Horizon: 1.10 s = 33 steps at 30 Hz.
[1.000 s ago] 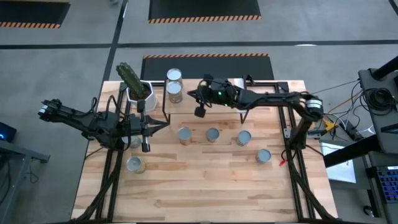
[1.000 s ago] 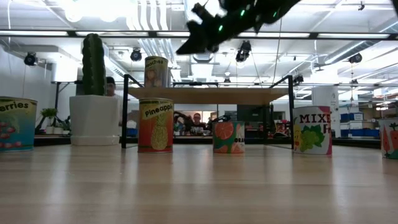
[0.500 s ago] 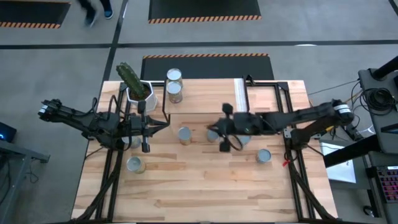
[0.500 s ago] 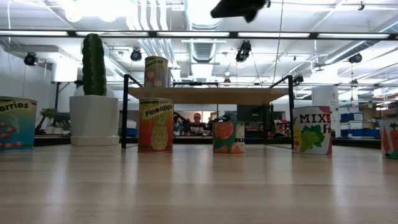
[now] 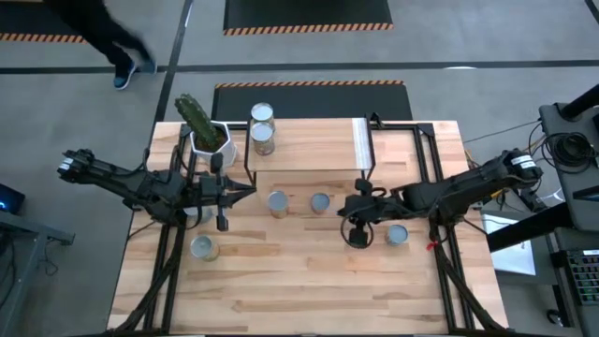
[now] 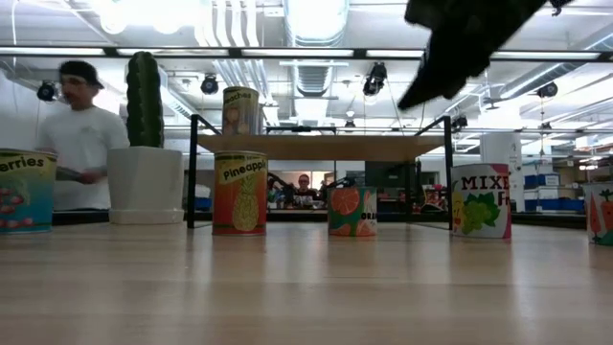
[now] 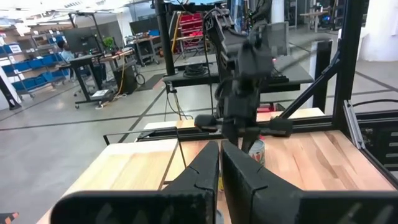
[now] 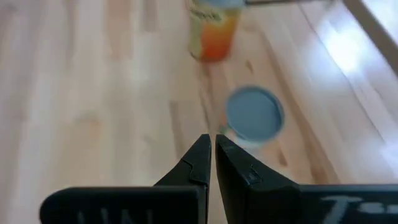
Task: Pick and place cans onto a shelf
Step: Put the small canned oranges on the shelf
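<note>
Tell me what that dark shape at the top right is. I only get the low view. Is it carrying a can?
Observer: That is the right gripper. Its wrist view shows the fingers pressed together with nothing between them.
Operator: Where exactly is it?
Observer: From above, it hangs in front of the shelf, beside a silver-topped can.
Operator: Is there another arm?
Observer: Yes, the left gripper waits shut at the left side of the table, near the cactus pot.
</note>
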Tool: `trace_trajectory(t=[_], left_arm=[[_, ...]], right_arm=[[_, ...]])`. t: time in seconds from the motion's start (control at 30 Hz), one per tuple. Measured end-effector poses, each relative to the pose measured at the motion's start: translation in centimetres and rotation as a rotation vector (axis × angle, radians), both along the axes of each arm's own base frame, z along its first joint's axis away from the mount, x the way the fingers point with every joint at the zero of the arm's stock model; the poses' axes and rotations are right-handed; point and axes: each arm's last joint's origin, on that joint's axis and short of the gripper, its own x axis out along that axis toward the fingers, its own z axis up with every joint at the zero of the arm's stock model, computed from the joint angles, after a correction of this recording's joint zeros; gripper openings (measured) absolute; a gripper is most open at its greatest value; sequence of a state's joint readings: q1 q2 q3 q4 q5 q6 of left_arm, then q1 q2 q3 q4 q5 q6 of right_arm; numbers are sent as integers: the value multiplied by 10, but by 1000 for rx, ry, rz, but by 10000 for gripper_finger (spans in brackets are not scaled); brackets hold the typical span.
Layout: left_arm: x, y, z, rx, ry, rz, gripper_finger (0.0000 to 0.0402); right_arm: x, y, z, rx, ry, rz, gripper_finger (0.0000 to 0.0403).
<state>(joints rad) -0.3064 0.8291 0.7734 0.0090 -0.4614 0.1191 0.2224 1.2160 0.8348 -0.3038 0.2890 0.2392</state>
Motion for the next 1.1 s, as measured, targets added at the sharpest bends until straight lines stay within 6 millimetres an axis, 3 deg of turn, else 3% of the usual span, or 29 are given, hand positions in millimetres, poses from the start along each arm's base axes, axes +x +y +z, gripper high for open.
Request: trace_trajectory(t=[0.17, 0.37, 0.77, 0.93, 1.1], left_arm=[[0, 0, 0, 10, -1, 0, 0], [0, 0, 0, 27, -1, -1, 0], [0, 0, 1, 45, 1, -1, 0], [0, 0, 0, 50, 3, -2, 0], [0, 0, 1, 53, 3, -2, 0]], right_arm=[[5, -2, -22, -58, 37, -79, 13], [25, 2, -45, -106, 31, -82, 13], [49, -7, -63, -144, 57, -137, 16], [51, -8, -60, -123, 30, -154, 58], [54, -13, -61, -102, 27, -196, 143]])
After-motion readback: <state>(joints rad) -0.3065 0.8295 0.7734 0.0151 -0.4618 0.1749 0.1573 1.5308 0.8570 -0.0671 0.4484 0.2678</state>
